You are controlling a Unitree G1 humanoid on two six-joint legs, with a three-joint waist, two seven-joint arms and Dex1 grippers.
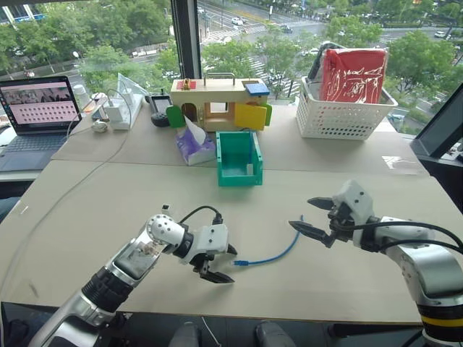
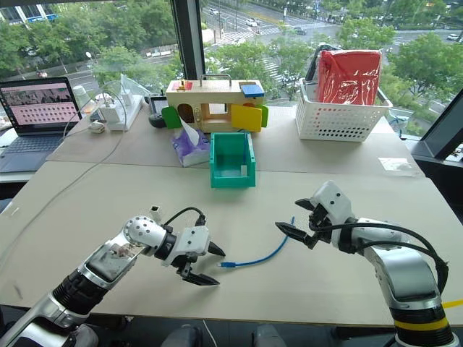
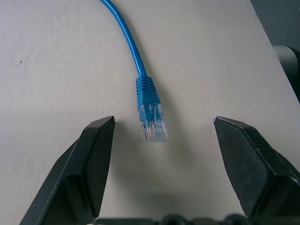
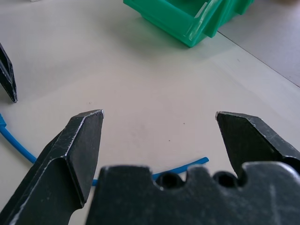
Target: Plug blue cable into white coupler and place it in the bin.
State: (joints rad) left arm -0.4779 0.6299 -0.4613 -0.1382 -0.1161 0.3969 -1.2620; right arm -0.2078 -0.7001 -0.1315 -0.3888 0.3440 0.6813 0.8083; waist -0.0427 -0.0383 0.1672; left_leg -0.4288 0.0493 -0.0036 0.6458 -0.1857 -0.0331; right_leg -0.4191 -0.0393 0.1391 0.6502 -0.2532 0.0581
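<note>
While treetops and a road junction fill the windows behind, your pale worktop [image 1: 108, 210] carries the blue cable [image 1: 278, 253], lying loose in a curve between both hands. Your left hand [image 1: 217, 264] is down at the worktop, spread wide just beside its clear plug, gripping nothing; your right hand [image 1: 317, 217] gapes empty above the other end. Farther back sits the green bin [image 1: 239, 159].

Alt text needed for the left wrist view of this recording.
The blue cable's clear plug lies on the pale table between the open left gripper's two black fingers, touching neither. The blue cable curves away from it.
</note>
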